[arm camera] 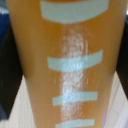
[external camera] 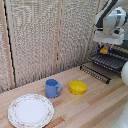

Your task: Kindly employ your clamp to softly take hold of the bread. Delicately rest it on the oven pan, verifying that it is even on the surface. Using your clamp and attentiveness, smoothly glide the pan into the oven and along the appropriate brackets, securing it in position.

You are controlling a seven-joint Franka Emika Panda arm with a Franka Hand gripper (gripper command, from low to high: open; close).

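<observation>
The clamp (external camera: 104, 46) hangs above the oven pan (external camera: 107, 61) at the exterior view's right, fingers grasping the bread (external camera: 104, 50). Carrying step in hand. Next, I judge: lower gently, lay it flat across the bars, then release.

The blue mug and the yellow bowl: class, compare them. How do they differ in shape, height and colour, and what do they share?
The blue mug is tall and has a side handle; the yellow bowl is low, wide and handleless. The mug is blue, the bowl bright yellow. The mug stands nearer the patterned plate, the bowl nearer the oven pan. Both sit upright and open-topped on the wooden table.
</observation>
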